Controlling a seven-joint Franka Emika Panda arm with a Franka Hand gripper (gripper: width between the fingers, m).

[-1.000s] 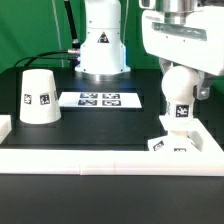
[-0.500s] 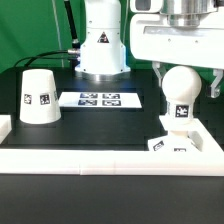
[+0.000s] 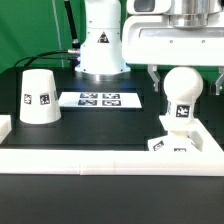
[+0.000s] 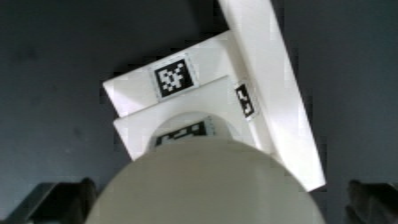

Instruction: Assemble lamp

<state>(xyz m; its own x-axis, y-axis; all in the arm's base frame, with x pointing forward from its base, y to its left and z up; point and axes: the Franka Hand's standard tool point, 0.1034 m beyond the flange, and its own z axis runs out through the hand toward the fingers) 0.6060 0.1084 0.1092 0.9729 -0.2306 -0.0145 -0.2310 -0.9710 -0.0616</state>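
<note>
1. Both jaws of my gripper (image 3: 185,82) stand spread, flanking the bulb (image 3: 181,102), which stands on the base (image 3: 168,146).
2. Drifting sideways, a jaw could topple it.
3. The shade (image 3: 40,96) sits well apart.

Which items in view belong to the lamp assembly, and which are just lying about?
Lamp job: bulb, base, shade.
Lying about: marker board, white border rail.

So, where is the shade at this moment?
The shade stands wide end down at the exterior view's left, just left of the marker board and far from the bulb on the base.
</note>
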